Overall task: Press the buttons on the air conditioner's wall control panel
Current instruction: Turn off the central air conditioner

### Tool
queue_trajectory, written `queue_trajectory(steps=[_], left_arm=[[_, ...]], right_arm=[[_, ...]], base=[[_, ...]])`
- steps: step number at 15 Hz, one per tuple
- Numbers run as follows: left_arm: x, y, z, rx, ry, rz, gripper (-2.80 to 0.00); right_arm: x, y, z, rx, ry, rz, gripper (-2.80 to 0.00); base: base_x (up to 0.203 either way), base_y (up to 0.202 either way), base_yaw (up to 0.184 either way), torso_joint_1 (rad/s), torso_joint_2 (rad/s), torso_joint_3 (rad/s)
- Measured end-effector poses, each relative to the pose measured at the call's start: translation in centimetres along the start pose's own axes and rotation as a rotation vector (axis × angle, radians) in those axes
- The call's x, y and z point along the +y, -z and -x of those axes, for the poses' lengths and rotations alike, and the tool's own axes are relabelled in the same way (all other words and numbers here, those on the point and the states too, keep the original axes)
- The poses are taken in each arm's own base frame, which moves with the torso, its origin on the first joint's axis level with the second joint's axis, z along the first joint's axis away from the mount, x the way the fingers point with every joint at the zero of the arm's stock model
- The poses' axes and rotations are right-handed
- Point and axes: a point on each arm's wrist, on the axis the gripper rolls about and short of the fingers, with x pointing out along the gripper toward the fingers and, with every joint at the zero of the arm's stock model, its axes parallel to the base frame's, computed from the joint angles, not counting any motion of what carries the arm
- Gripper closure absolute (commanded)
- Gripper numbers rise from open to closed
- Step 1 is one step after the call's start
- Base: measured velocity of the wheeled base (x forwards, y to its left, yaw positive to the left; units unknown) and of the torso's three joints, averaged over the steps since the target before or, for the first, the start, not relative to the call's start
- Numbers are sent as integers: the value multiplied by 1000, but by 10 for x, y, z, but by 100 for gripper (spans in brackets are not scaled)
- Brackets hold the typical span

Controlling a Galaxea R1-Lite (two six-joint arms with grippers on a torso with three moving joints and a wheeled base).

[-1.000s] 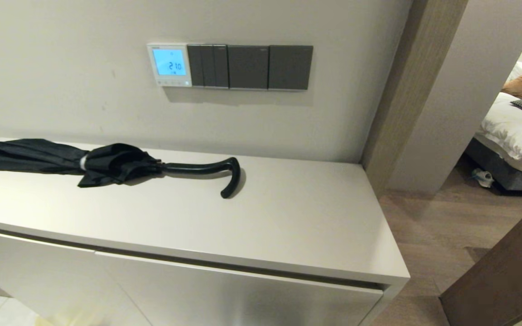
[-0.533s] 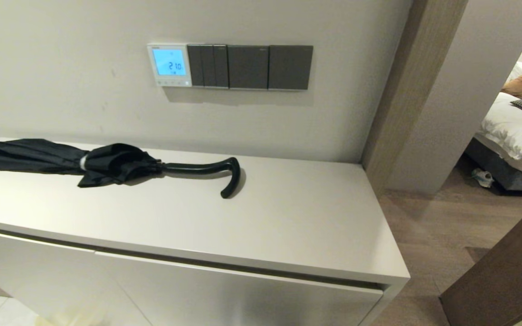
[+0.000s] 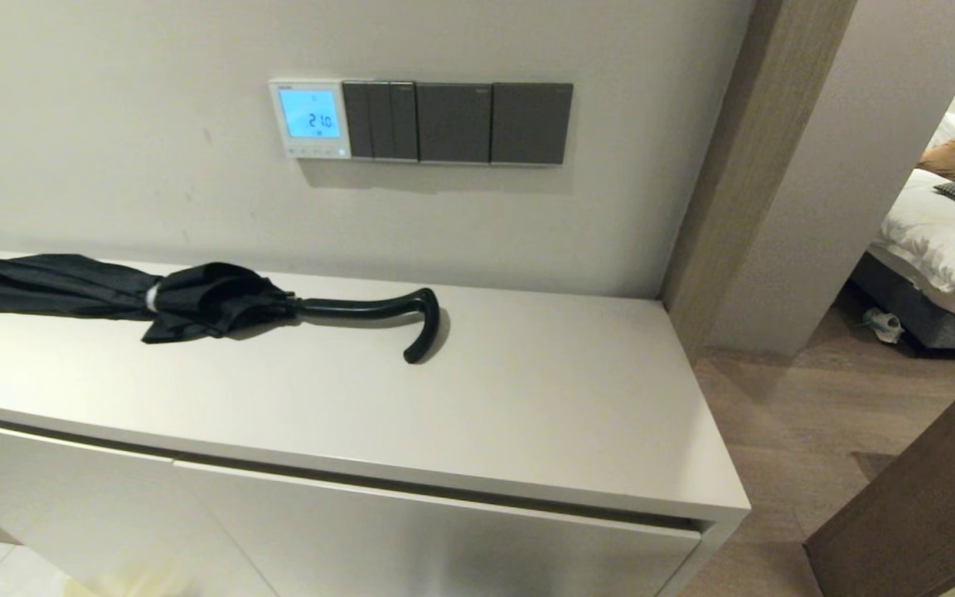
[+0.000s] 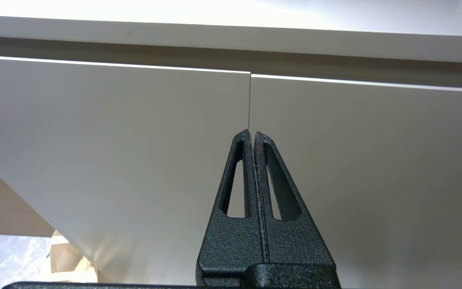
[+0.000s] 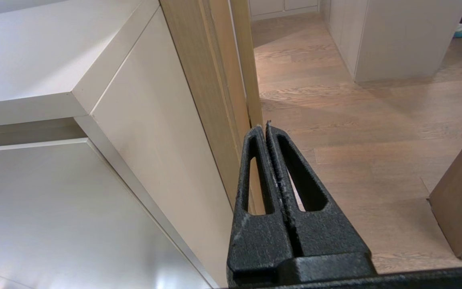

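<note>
Both grippers (closed) sit low, well below the wall control panel (image 3: 309, 118).

White AC panel (image 3: 309, 118) w/ blue screen, dk grey switches (image 3: 457, 123), black umbrella (image 3: 154, 300), beige cabinet (image 3: 544, 414)

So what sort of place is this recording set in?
Most likely a hotel room or apartment entryway. A small white wall thermostat with a glowing blue screen sits beside dark grey switch plates, a folded black umbrella lies on a pale cabinet top, and a white-sheeted bed shows through the doorway.
</note>
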Motion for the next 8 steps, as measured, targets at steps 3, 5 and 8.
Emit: queue_trajectory(steps=[3, 5, 8], left_arm=[[0, 0, 0, 0, 0, 0, 0], [0, 0, 0, -7, 3, 7, 0], [0, -5, 1, -36, 5, 0, 0]], right_arm=[[0, 0, 0, 0, 0, 0, 0], [0, 0, 0, 0, 0, 0, 0], [0, 0, 0, 0, 0, 0, 0]], base=[[0, 0, 0, 0, 0, 0], [0, 0, 0, 0, 0, 0], [0, 0, 0, 0, 0, 0]])
